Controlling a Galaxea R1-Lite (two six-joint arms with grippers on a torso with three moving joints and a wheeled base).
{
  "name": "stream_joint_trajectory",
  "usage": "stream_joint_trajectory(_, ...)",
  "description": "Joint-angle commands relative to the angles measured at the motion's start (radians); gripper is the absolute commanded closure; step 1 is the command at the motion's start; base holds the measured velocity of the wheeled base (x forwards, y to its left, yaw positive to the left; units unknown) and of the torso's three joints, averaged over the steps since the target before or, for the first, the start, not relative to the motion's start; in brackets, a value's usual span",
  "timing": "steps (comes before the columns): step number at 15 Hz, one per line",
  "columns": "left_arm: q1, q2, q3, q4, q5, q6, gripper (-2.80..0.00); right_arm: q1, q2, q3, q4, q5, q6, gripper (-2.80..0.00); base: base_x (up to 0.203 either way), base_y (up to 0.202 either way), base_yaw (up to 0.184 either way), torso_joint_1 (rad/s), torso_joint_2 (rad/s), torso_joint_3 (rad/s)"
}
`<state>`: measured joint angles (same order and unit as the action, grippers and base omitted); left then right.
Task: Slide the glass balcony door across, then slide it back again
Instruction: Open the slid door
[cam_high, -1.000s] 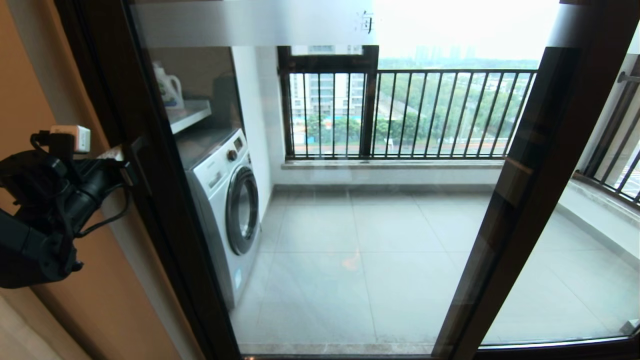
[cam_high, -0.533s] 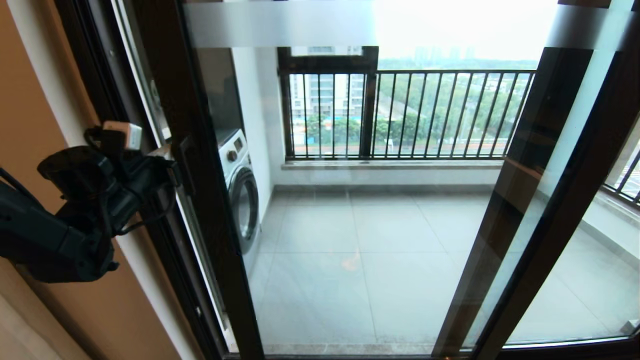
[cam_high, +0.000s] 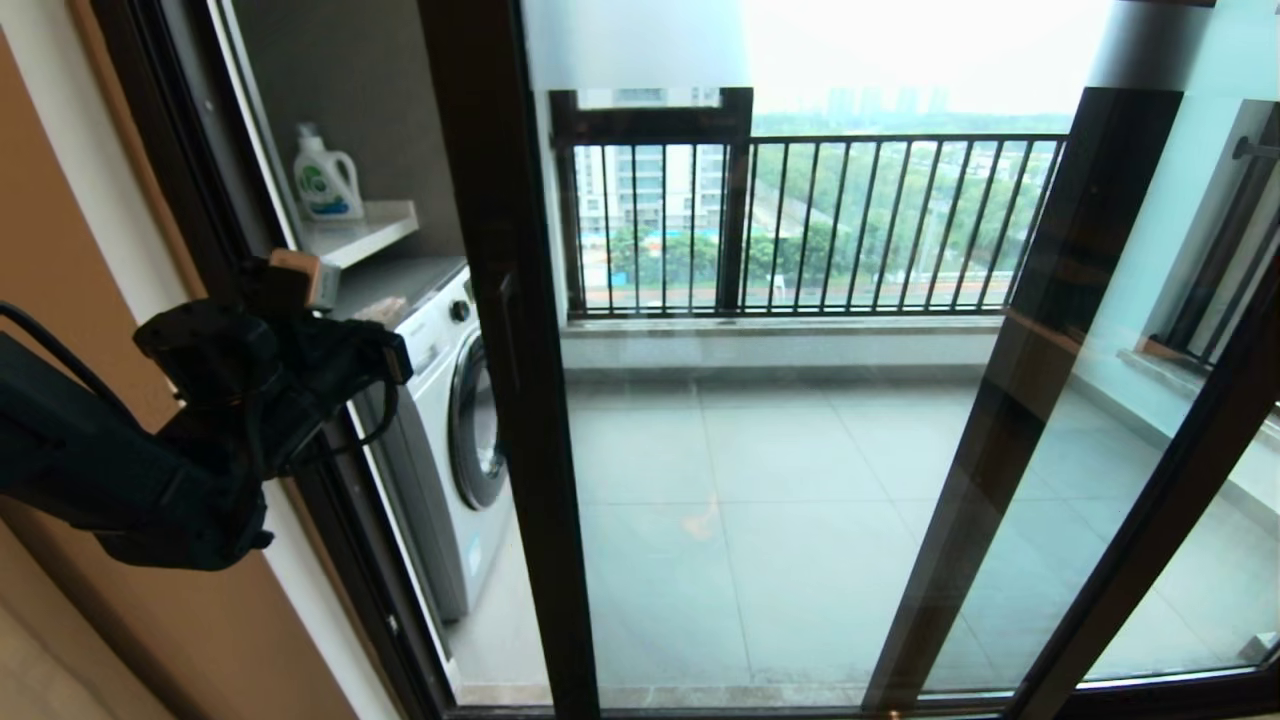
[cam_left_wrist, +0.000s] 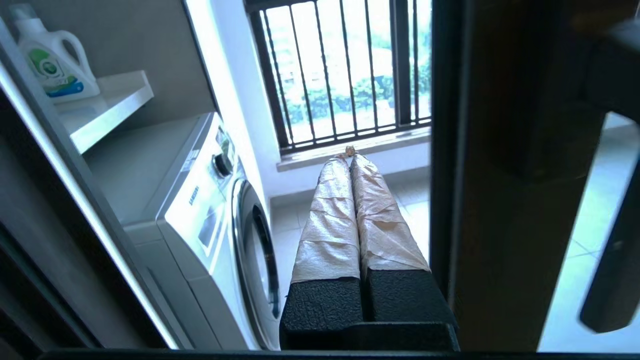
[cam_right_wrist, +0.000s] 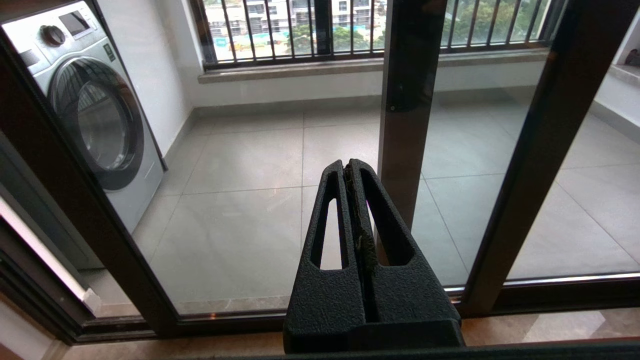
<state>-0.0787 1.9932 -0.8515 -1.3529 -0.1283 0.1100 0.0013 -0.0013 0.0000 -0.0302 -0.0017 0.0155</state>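
The glass balcony door (cam_high: 780, 450) stands partly slid to the right, and its dark brown left stile (cam_high: 510, 400) leaves an open gap on the left. My left gripper (cam_high: 385, 315) is in that gap, at about handle height. In the left wrist view its tape-wrapped fingers (cam_left_wrist: 330, 220) are shut on nothing. The gripper (cam_left_wrist: 350, 152) lies right alongside the stile (cam_left_wrist: 480, 190), and contact is unclear. A blurred black bar handle (cam_left_wrist: 612, 270) shows past the stile. My right gripper (cam_right_wrist: 348, 165) is shut and empty, low in front of the glass (cam_right_wrist: 240, 210), out of the head view.
Through the gap, a white washing machine (cam_high: 450, 420) stands close behind the opening, with a shelf (cam_high: 365, 225) and a detergent bottle (cam_high: 325, 180) above it. A fixed panel's frame (cam_high: 1020, 400) is on the right. The black railing (cam_high: 850, 220) is at the back, an orange wall (cam_high: 200, 620) at left.
The door has slid steadily to the right, uncovering the washing machine and shelf. My left gripper moved right with the door's left stile.
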Motion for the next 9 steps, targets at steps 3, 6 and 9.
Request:
stream_joint_trajectory(3,-0.001,-0.005,-0.009,-0.007,0.006,-0.001,0.0,0.0,0.001,0.012,0.0,0.0,0.0,0.0,0.0,0.0,0.0,0.0,0.0,0.0)
stream_joint_trajectory(6,-0.009,-0.007,-0.044,0.003,0.018,-0.001,0.0,0.0,0.001,0.012,0.0,0.0,0.0,0.0,0.0,0.0,0.0,0.0,0.0,0.0)
stream_joint_trajectory(9,-0.029,-0.007,-0.084,0.036,0.047,-0.002,0.0,0.0,0.001,0.012,0.0,0.0,0.0,0.0,0.0,0.0,0.0,0.0,0.0,0.0)
